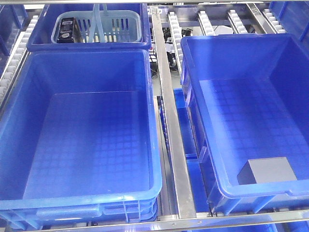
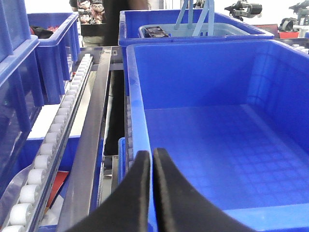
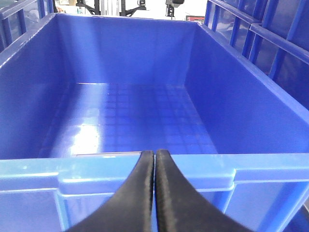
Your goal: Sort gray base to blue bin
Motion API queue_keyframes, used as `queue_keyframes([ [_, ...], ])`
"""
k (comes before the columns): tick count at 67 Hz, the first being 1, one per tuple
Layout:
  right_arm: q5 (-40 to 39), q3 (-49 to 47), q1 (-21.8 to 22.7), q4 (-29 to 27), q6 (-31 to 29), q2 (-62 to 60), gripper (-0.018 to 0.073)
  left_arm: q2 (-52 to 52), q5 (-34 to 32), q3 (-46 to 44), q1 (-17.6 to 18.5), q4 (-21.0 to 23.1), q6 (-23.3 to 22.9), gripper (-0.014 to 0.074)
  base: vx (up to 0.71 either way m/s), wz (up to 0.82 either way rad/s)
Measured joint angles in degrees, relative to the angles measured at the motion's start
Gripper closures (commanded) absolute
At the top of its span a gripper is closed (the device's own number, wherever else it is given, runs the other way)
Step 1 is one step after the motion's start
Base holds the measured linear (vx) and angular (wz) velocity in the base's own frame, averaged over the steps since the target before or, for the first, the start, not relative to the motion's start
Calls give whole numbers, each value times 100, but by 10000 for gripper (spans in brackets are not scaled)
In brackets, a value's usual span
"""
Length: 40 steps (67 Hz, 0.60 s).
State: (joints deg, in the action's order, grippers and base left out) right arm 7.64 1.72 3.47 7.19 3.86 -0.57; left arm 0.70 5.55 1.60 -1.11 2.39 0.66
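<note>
The gray base [image 1: 267, 170] lies on the floor of the right blue bin [image 1: 203, 43], at its near wall. My left gripper [image 2: 152, 155] and right gripper [image 3: 154, 154] are both closed and empty, parked outside the rims.

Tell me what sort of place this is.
Probably a warehouse or factory sorting station: big blue bins sit in lanes of roller rails split by a metal rail, and one bin holds a gray base.
</note>
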Motion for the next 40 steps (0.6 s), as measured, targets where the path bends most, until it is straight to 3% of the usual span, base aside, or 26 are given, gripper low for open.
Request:
queue_keyframes([
  [40,0,0,0,0,0,0,568,0,0,0,0,0,0,603,0,0],
])
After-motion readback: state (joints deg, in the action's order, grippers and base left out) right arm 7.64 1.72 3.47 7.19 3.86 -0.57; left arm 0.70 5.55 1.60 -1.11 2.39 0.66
